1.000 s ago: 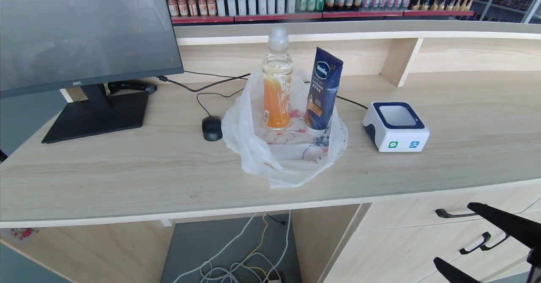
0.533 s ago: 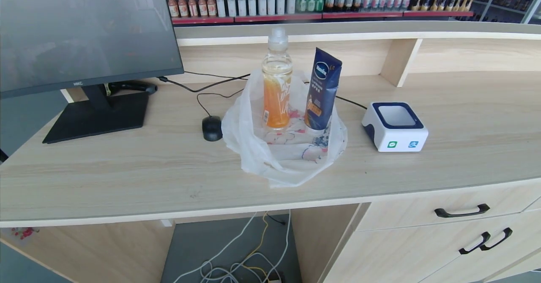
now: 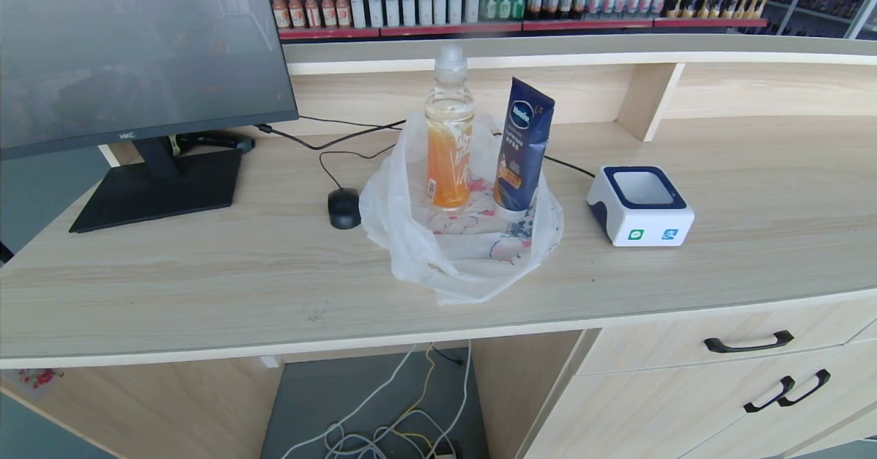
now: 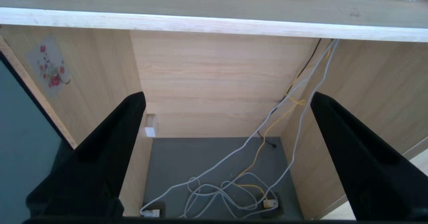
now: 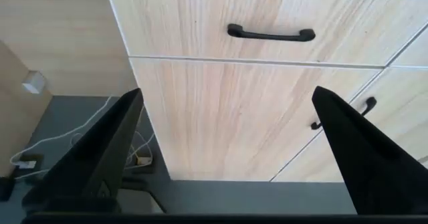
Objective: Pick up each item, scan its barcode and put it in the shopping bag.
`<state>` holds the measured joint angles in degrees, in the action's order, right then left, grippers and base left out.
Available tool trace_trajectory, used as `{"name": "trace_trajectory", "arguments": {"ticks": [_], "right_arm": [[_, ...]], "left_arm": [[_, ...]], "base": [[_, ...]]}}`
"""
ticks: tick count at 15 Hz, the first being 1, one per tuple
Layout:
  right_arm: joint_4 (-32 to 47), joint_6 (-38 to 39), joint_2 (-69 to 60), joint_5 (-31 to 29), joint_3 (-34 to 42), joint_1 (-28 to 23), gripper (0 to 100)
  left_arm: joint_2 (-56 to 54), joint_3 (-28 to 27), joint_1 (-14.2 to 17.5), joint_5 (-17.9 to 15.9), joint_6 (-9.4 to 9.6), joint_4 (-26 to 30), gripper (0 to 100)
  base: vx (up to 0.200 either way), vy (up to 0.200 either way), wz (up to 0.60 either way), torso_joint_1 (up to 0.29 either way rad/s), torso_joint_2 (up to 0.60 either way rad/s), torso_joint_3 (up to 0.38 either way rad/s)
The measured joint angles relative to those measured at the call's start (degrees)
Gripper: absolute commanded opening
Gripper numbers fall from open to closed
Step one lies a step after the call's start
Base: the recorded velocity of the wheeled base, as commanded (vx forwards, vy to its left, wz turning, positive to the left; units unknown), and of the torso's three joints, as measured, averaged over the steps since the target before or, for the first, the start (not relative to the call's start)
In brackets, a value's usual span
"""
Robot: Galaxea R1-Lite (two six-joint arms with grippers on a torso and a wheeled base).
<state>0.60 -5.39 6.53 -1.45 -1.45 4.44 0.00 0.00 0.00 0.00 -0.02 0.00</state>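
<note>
An orange drink bottle (image 3: 449,130) and a dark blue tube (image 3: 523,147) stand upright inside the translucent shopping bag (image 3: 459,240) on the wooden counter. A white and blue barcode scanner (image 3: 640,205) sits to the right of the bag. My left gripper (image 4: 227,150) is open below the counter edge, facing the recess with cables. My right gripper (image 5: 227,150) is open too, low in front of the drawer fronts (image 5: 267,83).
A monitor (image 3: 137,55) on a black stand occupies the counter's left. A black mouse (image 3: 343,207) with its cable lies left of the bag. Drawers with black handles (image 3: 749,343) are under the counter at right. Loose cables (image 3: 384,425) lie on the floor.
The right gripper, seen a second ago at the head view's lower right corner, has dropped out of that view. Bag, bottle, tube and scanner have not moved.
</note>
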Motion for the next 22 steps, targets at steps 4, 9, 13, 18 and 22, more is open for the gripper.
{"name": "trace_trajectory", "arguments": {"ticks": [4, 9, 13, 18, 22], "right_arm": [[0.09, 0.33, -2.40, 0.15, 0.09, -5.28, 100], [-1.99, 1.10, -6.18, 0.56, 0.68, -4.99, 100], [-0.71, 6.47, -6.56, 0.41, 1.12, -4.84, 100], [-0.50, 7.17, -6.56, 0.30, 1.43, -4.77, 100], [-0.50, 7.11, -6.56, 0.30, 1.45, -4.77, 100]], "left_arm": [[0.00, 0.00, 0.07, 0.00, -0.11, 0.00, 100], [0.00, 0.00, 0.02, 0.00, -0.07, 0.00, 100], [0.00, 0.00, 0.02, 0.00, -0.20, 0.02, 100], [0.00, 0.00, 0.07, -0.02, -0.20, 0.00, 100], [0.00, 0.00, 0.07, 0.00, -0.22, 0.00, 100]], "base": [[0.000, 0.000, 0.00, 0.000, 0.00, 0.000], [0.000, 0.000, 0.00, 0.000, 0.00, 0.000], [-0.100, 0.000, 0.00, 0.000, 0.00, 0.001], [0.000, 0.000, 0.00, 0.000, 0.00, 0.000], [0.000, 0.000, 0.00, 0.000, 0.00, 0.000]]}}
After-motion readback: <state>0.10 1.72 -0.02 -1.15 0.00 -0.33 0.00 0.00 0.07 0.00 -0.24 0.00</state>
